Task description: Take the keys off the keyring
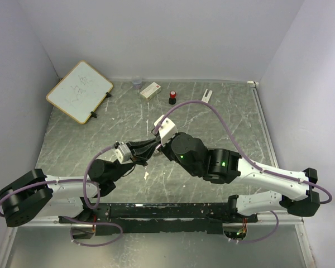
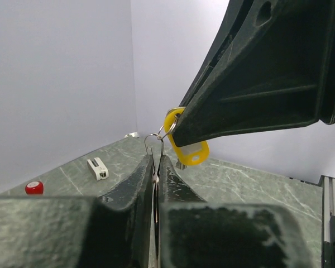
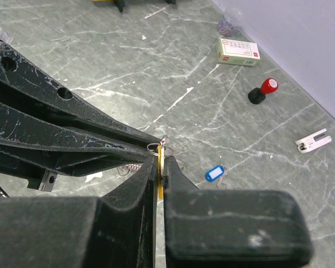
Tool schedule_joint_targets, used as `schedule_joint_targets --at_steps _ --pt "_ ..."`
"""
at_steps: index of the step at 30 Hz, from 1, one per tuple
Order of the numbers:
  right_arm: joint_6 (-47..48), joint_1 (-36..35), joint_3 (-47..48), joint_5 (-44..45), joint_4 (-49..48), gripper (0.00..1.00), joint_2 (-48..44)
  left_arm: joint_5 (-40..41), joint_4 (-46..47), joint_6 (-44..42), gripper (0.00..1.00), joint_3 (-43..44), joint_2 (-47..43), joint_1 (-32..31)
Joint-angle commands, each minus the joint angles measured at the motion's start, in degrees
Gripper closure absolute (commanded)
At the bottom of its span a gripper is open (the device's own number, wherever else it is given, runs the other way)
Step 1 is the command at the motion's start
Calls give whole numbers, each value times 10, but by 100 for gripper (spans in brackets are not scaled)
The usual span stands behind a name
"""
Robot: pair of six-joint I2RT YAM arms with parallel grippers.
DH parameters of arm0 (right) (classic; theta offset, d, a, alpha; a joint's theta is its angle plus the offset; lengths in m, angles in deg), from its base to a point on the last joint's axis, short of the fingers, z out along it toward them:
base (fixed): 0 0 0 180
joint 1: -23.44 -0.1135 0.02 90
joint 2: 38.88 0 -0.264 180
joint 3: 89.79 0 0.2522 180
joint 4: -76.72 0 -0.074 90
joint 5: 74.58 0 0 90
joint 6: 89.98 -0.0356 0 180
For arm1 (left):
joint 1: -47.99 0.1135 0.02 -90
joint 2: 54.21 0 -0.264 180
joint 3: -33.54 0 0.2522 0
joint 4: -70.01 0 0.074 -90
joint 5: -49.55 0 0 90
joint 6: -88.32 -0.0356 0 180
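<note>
Keyring [image 3: 154, 147] thin silvery wire; yellow-headed key [image 2: 191, 153] attached; blue-headed key [image 3: 214, 173] apart.

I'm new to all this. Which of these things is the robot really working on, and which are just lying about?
In the job: keyring; yellow-headed key; blue-headed key, lying loose.
Just lying about: whiteboard; white box; red-capped bottle; clear cup; white strip.
</note>
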Motion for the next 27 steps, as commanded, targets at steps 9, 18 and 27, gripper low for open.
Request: schedule_joint_targets --at_steps 9,18,27 --pt "2 2 1 19 -18 100 -2 -19 6 -16 93 12 -6 -3" --pt "13 2 29 50 -1 100 -5 -25 -2 -40 93 -4 -22 -3" --pt "29 2 51 64 8 100 6 -79 -26 -66 93 -13 -54 -3"
